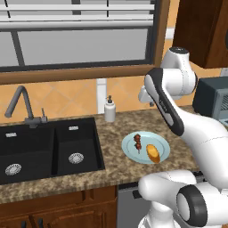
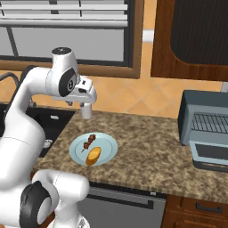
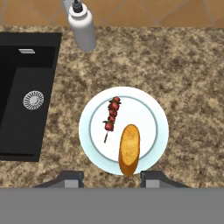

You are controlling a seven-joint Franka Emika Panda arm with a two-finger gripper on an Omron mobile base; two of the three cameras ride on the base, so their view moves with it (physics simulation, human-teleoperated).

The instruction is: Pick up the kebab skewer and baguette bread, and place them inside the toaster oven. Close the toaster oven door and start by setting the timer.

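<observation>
The kebab skewer (image 3: 112,114) and the baguette bread (image 3: 129,148) lie side by side on a pale blue plate (image 3: 87,131) on the granite counter. The base views show the same skewer (image 1: 138,142) (image 2: 90,141), baguette (image 1: 153,153) (image 2: 93,155) and plate (image 1: 129,147) (image 2: 75,149). My gripper (image 3: 111,179) hangs high above the plate, open, with nothing between its fingers. The toaster oven (image 2: 209,129) (image 1: 213,98) stands at the right of the counter. The toaster oven door (image 2: 211,153) is dropped open, and the wire rack shows inside.
A white soap dispenser (image 1: 109,109) (image 3: 83,26) stands behind the plate near the wall. A black double sink (image 1: 44,149) (image 3: 26,92) with a faucet (image 1: 22,104) lies to the left. Bare granite separates the plate from the oven.
</observation>
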